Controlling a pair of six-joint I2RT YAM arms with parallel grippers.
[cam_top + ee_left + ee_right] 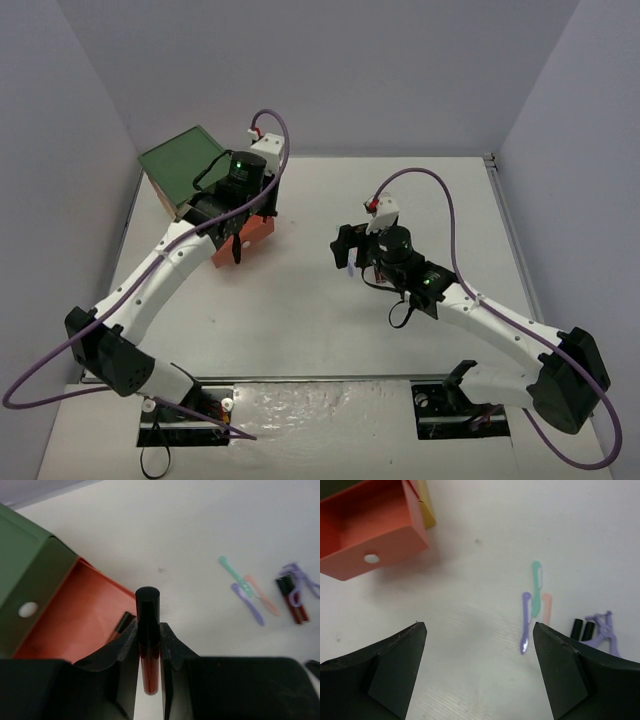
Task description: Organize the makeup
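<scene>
My left gripper [148, 628] is shut on a dark-red stick with a black cap [148, 652] and holds it at the right edge of the pulled-out orange drawer [70, 615]. Another dark stick [120, 623] lies in that drawer. A teal tool [536, 586], a purple tool [525, 621] and a peach tool [546, 608] lie side by side on the table. Two dark sticks [582, 629] and a purple scissor-like tool [603, 630] lie right of them. My right gripper [480, 635] is open and empty, above the table just left of the tools. No sponges or dark green piece are in view.
The green-topped box [181, 163] stands at the back left, its orange drawer [250, 236] pulled out toward the middle. Grey walls close in the table at the back and both sides. My left gripper [237, 246] and right gripper [346, 256] are about a third of the table apart.
</scene>
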